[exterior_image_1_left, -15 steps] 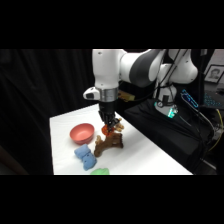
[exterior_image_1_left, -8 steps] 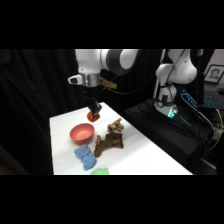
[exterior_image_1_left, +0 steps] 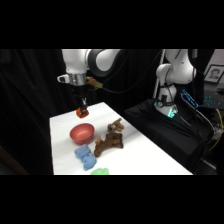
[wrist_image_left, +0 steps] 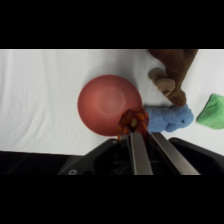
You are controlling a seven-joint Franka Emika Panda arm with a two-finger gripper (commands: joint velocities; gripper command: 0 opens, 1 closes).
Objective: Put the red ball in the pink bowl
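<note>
Wrist view shows the jaws closed on the red ball [wrist_image_left: 133,120], which sits pinched at their tips, so the gripper [wrist_image_left: 134,125] carries it clear of the tabletop [wrist_image_left: 40,90] rather than pushing it along. Just beyond the tips, and below them, lies the pink bowl [wrist_image_left: 107,104]; the ball overlaps the bowl's near rim in this view rather than its hollow centre, so by my judgement the load is at the edge of the target and not yet squarely above it. To one side of the jaws, touching or nearly touching the bowl's rim, is the blue lumpy block [wrist_image_left: 170,118], with the brown lumpy figure [wrist_image_left: 172,70] further out and a green piece [wrist_image_left: 212,112] at the margin.

Side view agrees: the gripper [exterior_image_1_left: 81,111] hangs from above with the red ball [exterior_image_1_left: 80,113] held aloft, a little behind the pink bowl [exterior_image_1_left: 82,133]. Holding it high keeps it clear of the rim; letting go here may well catch the edge.
</note>
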